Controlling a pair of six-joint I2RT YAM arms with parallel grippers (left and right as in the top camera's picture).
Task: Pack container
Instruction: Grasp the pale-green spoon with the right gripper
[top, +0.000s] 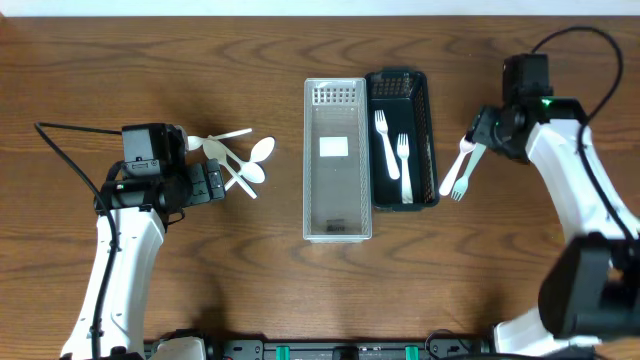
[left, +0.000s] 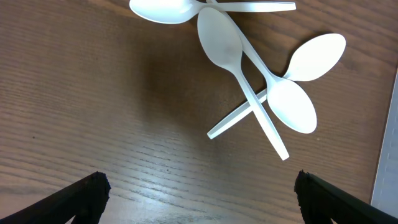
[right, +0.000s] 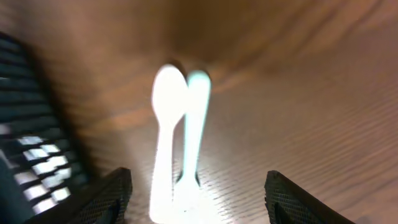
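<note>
A clear container (top: 338, 230) and a black container (top: 428, 110) stand side by side mid-table. Two white forks (top: 393, 140) lie in the black one. Several white spoons (top: 240, 160) lie in a pile left of the clear container; they also show in the left wrist view (left: 249, 74). My left gripper (top: 212, 183) is open and empty just short of the pile, its fingers (left: 199, 193) wide apart over bare wood. One white and one pale green fork lie on the table right of the black container, blurred in the right wrist view (right: 177, 143). My right gripper (right: 198, 193) is open by the green one's handle end and the white one's head.
A white label (top: 334, 146) lies inside the clear container. The black container's mesh wall (right: 31, 143) shows at the left of the right wrist view. The table is brown wood.
</note>
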